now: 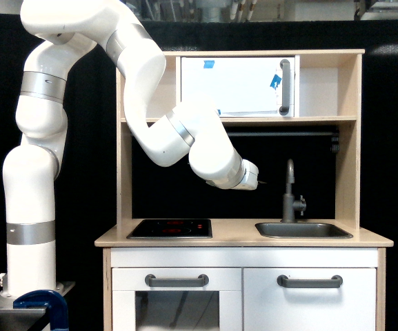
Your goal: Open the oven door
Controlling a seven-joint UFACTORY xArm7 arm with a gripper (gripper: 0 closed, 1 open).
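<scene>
A white xArm7 arm (pixel 150 103) is reaching in from the exterior view's left, folding down and across the front of a wooden play kitchen (pixel 243 234), and its wrist is hanging in the dark open bay between the upper shelf and the countertop. The gripper (pixel 256 181) is sitting at the end of that wrist, above the gap between the black hob (pixel 170 228) and the sink (pixel 303 229), and to the left of the grey tap (pixel 290 193); it is showing only as a small stub, so how far its jaws are standing apart cannot be told, and nothing is seen in its hold. The microwave door (pixel 236 85), a wide flat white panel with small blue tape pieces, is sitting shut in the upper cabinet, its vertical grey bar handle (pixel 284 87) running along its right edge. The gripper is hanging well below that handle and to its left, touching neither. Below the countertop, a windowed white door (pixel 176 296) and a plain white door (pixel 310 296) are each carrying a horizontal grey handle.
</scene>
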